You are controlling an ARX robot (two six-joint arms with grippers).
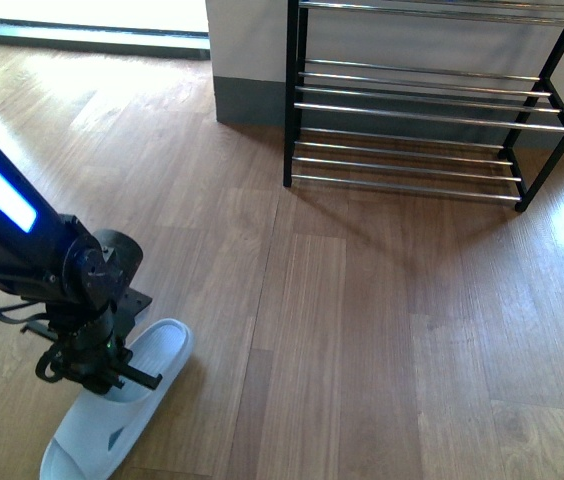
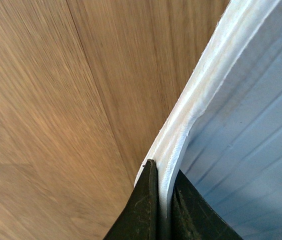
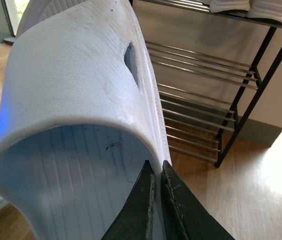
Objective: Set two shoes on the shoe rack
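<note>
Left gripper (image 2: 162,172) clamps the first slipper (image 2: 251,125) by its rim, jaws nearly closed — right gripper (image 3: 156,172) nips the second slipper (image 3: 71,80) by its strap edge (likely light, bendy foam).

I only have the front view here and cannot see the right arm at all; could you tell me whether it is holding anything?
Observer: Yes. In the right wrist view the right gripper is shut on the side edge of a pale slipper, held up facing the shoe rack.
Operator: Thank you. Is the left gripper closed on the slipper at lower left?
Observer: The left wrist view shows the left gripper pinching that slipper's rim between both fingers.
Operator: Are the rack's higher tiers free?
Observer: No, the right wrist view shows white shoes on a higher tier.
</note>
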